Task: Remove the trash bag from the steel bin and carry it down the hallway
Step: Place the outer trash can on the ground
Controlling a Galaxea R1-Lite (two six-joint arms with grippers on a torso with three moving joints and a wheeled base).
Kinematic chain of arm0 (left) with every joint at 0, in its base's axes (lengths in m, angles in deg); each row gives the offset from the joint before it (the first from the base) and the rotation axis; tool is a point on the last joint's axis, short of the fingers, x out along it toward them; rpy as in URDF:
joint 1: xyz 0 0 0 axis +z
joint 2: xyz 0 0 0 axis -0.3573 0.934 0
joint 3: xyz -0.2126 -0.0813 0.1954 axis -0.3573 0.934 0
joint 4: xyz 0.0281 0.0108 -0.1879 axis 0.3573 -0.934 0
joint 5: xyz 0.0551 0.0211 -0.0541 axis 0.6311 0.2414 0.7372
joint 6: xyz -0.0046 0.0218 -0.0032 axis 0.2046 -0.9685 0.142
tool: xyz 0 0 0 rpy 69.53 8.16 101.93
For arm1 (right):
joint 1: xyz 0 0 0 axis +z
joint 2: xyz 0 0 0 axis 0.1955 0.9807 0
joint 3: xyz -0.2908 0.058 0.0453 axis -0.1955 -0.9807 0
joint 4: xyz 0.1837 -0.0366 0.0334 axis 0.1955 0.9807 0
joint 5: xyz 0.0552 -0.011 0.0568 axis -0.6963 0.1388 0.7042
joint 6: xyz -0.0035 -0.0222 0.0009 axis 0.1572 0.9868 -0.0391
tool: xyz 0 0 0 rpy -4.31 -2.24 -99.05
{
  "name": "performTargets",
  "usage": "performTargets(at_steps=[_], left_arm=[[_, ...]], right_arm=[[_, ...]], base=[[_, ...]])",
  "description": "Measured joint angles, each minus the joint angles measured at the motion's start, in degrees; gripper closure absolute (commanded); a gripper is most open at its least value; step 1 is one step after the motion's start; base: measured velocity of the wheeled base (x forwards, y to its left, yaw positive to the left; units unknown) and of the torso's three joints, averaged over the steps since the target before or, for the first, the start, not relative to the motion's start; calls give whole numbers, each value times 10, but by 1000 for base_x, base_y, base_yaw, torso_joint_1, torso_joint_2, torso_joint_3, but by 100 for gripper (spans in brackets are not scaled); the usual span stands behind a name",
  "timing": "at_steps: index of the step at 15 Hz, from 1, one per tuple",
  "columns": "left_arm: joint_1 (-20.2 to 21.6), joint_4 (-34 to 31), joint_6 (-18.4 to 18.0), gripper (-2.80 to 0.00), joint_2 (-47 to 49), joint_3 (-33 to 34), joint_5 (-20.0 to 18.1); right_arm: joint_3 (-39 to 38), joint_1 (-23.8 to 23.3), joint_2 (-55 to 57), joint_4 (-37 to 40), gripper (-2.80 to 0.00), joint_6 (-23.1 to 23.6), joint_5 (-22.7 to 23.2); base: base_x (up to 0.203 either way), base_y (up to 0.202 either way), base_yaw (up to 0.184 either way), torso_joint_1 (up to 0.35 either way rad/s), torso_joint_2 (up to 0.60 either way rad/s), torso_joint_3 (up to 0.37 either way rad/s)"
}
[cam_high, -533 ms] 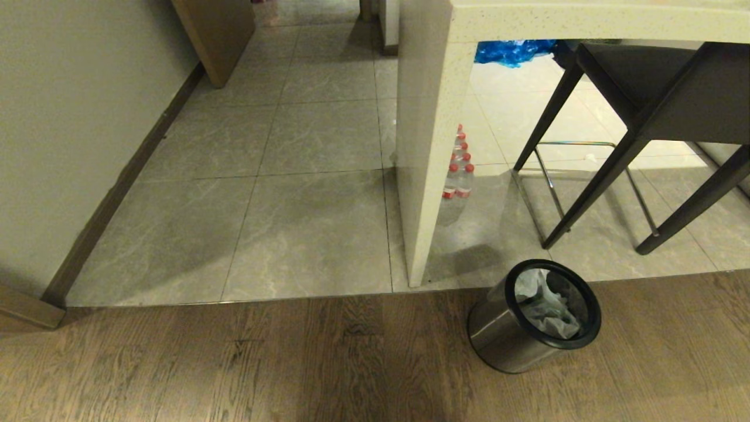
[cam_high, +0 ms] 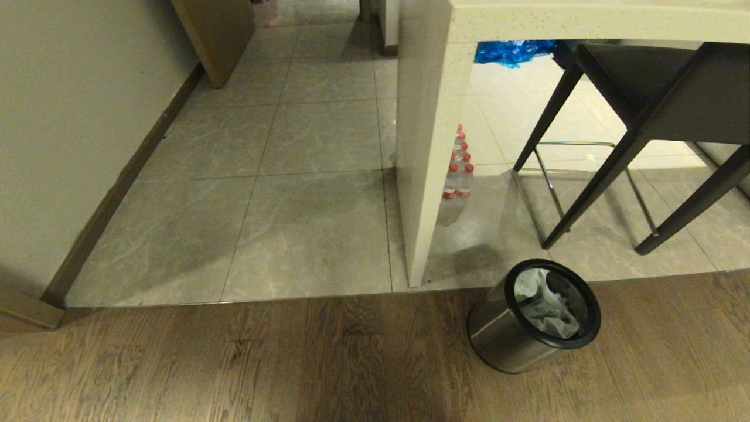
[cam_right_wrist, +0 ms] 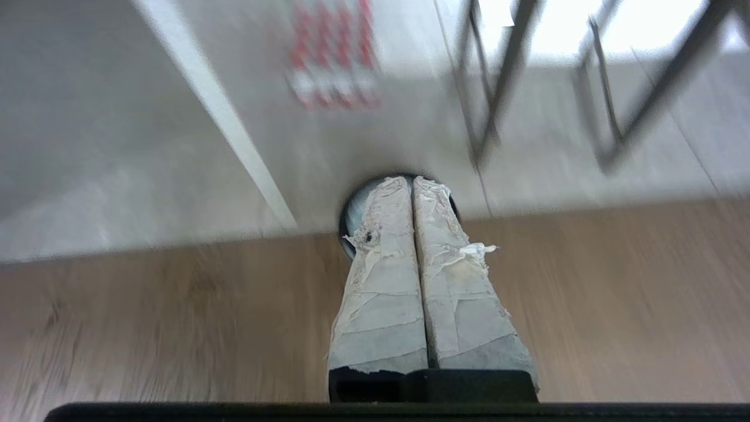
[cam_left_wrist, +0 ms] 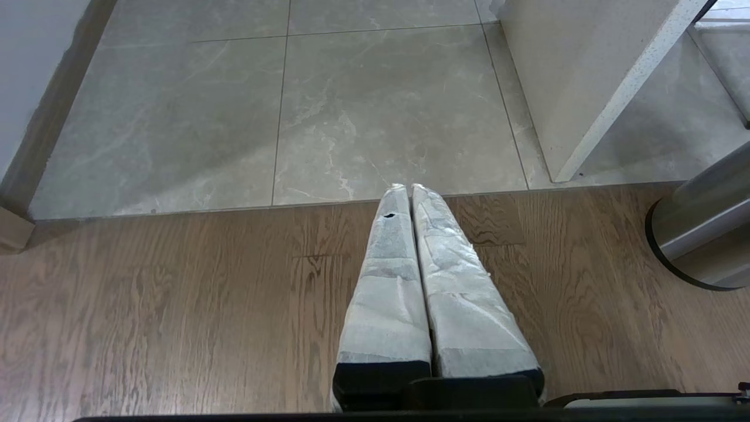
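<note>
The left gripper (cam_left_wrist: pixel 410 190) is hanging over the wood floor (cam_high: pixel 234 363) with its taped fingers pressed together and holding nothing, parked well to the side of the work. The right gripper (cam_right_wrist: pixel 412 180) is pointing down toward the steel bin (cam_high: pixel 498 337), its two wrapped fingers likewise closed tight on nothing, so before anything else they are needing to spread. The bin is standing on the wood planks just at the seam where the grey tiles (cam_high: pixel 304 234) begin, close beside the foot of the cream counter panel (cam_high: pixel 425 176). The trash bag (cam_high: pixel 545 305) is sitting crumpled inside the bin, below the black ring, not yet lifted. Doing this step well is probably meaning lowering the right gripper straight over the mouth, parting the fingers before they are reaching the plastic, and pinching a raised fold near the rim rather than digging deep, since thin film is likely slipping or tearing, and a light bin may be tipping or rising with the bag. Beyond the bin, bottles with red caps (cam_high: pixel 458 170) are standing behind the panel and a dark stool (cam_high: pixel 644 99) is straddling the tiles. Farthest off, the hallway (cam_high: pixel 316 70) is running away between the cream wall (cam_high: pixel 70 129) and the counter.
</note>
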Motion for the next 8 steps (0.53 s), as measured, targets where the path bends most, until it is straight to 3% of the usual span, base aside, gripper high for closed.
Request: performTargets(at_steps=[2, 4, 7, 8], left_arm=[[0, 0, 0, 0, 0, 0, 0], [0, 0, 0, 0, 0, 0, 0], [0, 0, 0, 0, 0, 0, 0], [0, 0, 0, 0, 0, 0, 0]], right_arm=[[105, -2, 119, 101, 0, -14, -39], [165, -6, 244, 189, 0, -33, -112], [206, -22, 406, 229, 0, -94, -210], [210, -31, 451, 210, -41, -126, -218]], base=[[0, 0, 0, 0, 0, 0], [0, 0, 0, 0, 0, 0], [0, 0, 0, 0, 0, 0], [0, 0, 0, 0, 0, 0]])
